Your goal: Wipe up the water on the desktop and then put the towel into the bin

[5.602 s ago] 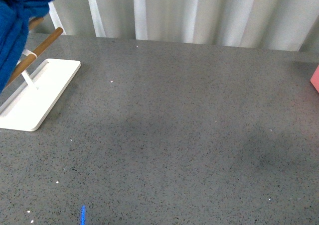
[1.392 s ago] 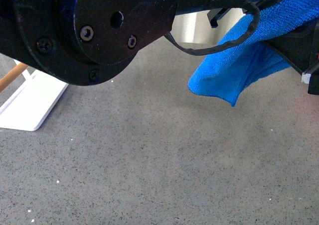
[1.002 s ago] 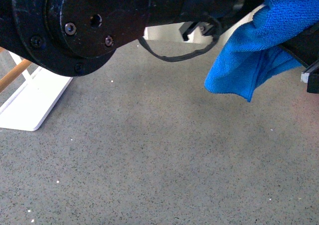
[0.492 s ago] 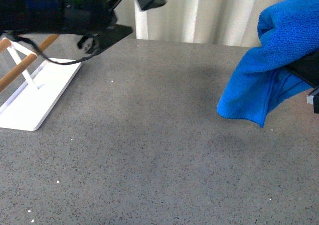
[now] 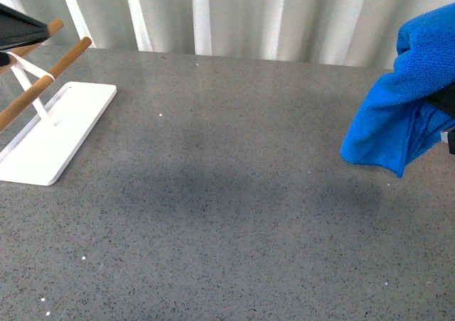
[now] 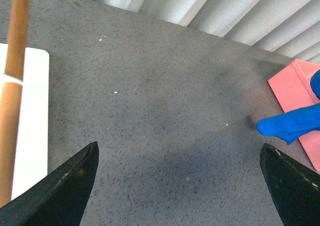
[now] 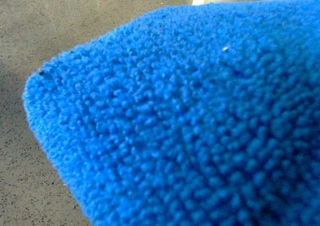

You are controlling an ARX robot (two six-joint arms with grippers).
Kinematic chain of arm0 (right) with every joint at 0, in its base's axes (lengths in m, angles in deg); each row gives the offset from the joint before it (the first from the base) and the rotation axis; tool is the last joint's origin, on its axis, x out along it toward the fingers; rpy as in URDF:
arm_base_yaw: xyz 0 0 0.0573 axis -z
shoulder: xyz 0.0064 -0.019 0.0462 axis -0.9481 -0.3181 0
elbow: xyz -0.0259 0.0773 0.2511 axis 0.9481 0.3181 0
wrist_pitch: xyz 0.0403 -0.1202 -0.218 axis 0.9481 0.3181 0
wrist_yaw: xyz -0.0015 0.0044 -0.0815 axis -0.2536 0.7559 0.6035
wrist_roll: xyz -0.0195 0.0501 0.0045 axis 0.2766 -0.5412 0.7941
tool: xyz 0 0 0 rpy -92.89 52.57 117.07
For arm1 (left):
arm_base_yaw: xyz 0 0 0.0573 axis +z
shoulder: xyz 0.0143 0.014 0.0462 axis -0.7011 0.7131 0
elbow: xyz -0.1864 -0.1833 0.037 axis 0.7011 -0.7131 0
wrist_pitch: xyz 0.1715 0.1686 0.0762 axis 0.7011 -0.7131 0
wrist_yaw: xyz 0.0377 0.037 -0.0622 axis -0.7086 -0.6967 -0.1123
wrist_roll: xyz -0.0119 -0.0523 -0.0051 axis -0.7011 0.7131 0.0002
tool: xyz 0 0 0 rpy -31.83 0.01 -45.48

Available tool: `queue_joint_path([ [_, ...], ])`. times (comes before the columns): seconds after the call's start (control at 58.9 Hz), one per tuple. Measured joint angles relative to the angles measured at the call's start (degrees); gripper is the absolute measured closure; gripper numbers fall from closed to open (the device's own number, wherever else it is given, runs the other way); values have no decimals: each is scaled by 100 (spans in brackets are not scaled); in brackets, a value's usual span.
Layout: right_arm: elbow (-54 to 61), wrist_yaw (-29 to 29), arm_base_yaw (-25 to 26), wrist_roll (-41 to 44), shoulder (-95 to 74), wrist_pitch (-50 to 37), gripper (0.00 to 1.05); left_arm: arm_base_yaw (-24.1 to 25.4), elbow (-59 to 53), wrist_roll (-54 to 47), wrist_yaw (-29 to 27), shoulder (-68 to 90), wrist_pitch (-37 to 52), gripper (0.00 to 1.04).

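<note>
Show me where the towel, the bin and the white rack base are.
towel (image 5: pixel 398 111), front view, on the hanging blue folds.
bin (image 6: pixel 294 86), left wrist view, on its pink surface.
white rack base (image 5: pixel 55 133), front view, on its bare flat top.

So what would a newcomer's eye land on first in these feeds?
The bright blue towel, hanging bunched above the desktop at the right edge of the front view and filling the right wrist view. Next, the white rack base with its wooden rods at the far left, and the pink bin next to the towel's tip in the left wrist view.
</note>
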Motion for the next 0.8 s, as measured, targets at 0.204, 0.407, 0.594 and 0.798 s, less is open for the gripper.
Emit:
queue_joint_path([
  [0.204,-22,127,-118,-68,-2,-17,100,588,-907,-216,-415,-472,931,12],
  [0.407,-15,184,-214,-92,15,-46,100,136,-2527,-490,-2730,-1071,4266,54],
  [0.594,-15,249,-221,-94,37,-52,100,-245,-3075,-538,-3034,-1893,3926,86],
  [0.798,-11,289,-225,-116,90,-52,100,-573,-3501,-557,-3379,-3069,3202,101],
])
